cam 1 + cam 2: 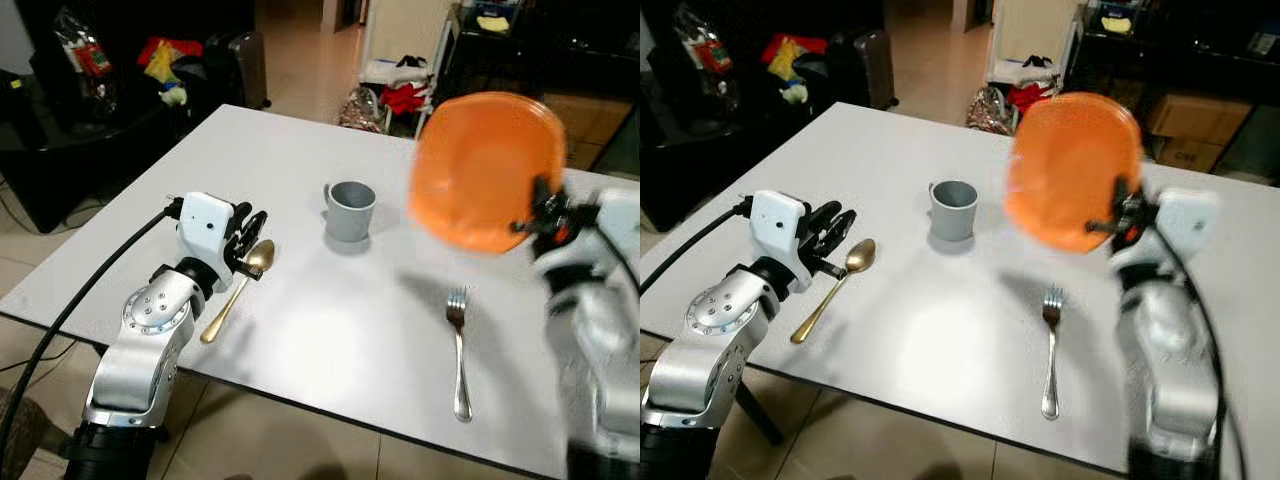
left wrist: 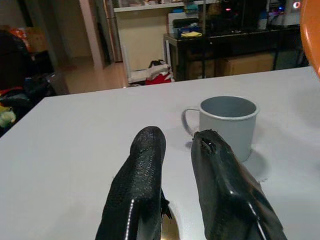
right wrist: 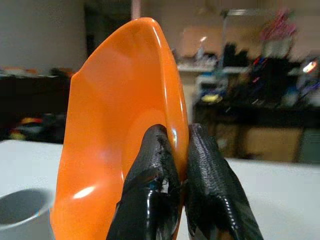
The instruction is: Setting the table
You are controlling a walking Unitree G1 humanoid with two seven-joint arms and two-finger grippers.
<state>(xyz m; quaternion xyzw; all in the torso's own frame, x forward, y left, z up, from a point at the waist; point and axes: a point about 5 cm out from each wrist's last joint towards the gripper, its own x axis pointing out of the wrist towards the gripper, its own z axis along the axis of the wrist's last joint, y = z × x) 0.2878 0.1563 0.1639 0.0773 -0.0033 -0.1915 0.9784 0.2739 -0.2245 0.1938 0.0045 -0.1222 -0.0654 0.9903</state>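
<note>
An orange plate (image 1: 485, 170) is held tilted on edge above the white table (image 1: 260, 140), with my right gripper (image 1: 535, 208) shut on its rim; the right wrist view shows both fingers (image 3: 150, 170) pinching that rim. A grey mug (image 1: 350, 210) stands mid-table. A silver fork (image 1: 459, 350) lies to the right, below the plate. A gold spoon (image 1: 235, 290) lies at the left. My left gripper (image 1: 250, 243) hovers at the spoon's bowl, its fingers (image 2: 140, 190) slightly apart with nothing between them.
The table's near edge (image 1: 300, 405) runs just in front of me, above a tiled floor. Beyond the far edge are a suitcase (image 1: 245, 65), bags and clothes (image 1: 400, 95) on the floor, and dark shelves (image 1: 560, 50).
</note>
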